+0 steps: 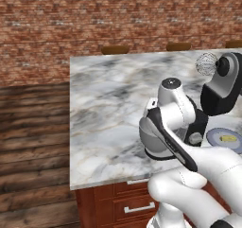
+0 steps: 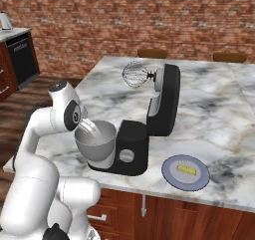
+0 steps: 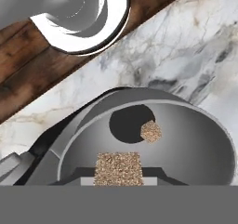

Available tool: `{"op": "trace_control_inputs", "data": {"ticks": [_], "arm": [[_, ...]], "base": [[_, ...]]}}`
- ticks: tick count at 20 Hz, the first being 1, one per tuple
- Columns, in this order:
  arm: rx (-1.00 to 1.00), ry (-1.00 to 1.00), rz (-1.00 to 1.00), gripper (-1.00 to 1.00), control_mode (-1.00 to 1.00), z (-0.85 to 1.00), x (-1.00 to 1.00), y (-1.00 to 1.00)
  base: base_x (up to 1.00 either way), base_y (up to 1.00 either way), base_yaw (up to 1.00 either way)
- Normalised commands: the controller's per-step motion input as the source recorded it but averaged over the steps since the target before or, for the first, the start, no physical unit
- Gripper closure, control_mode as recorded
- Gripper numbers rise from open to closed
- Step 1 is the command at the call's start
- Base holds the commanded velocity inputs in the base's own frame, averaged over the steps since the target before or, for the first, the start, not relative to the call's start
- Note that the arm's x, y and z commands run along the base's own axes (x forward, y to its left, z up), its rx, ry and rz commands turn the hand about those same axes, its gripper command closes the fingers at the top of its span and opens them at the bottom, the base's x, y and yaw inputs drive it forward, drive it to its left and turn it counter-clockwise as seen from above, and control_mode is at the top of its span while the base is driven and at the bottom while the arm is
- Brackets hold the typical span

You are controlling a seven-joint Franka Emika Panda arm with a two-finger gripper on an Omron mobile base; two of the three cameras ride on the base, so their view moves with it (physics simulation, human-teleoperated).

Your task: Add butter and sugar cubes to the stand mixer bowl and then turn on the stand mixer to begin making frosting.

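Grey marble, red brick, black mixer

The counter (image 2: 209, 114) is white marble with grey veins; the wall (image 2: 149, 20) is red-brown brick. The stand mixer (image 2: 149, 129) is black with grey sides, its bowl (image 2: 97, 147) plain grey. The butter (image 2: 187, 171) is pale yellow on a blue-grey plate (image 2: 172, 177). Speckled brown cubes (image 3: 118, 168) lie at lower centre of the hand view.

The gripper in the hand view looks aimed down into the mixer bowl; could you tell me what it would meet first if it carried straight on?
Probably the inside of the stand mixer bowl, near the small brown sugar cube lying there. The gripper holds another brown cube above it; depth is unclear.
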Motion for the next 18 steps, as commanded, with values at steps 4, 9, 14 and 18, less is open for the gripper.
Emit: {"op": "trace_control_inputs", "data": {"ticks": [4,9,14,18], "arm": [[0.0,0.11,0.01,1.0,-1.0,-0.47,0.36,0.0],[0.0,0.07,0.0,1.0,-1.0,-0.39,0.26,0.0],[0.0,0.05,0.0,1.0,-1.0,-0.39,0.22,0.0],[0.0,0.01,0.0,1.0,-1.0,-0.31,0.15,0.0]], "base": [[0.0,0.0,0.0],[0.0,0.0,0.0],[0.0,0.0,0.0],[0.0,0.0,0.0]]}}
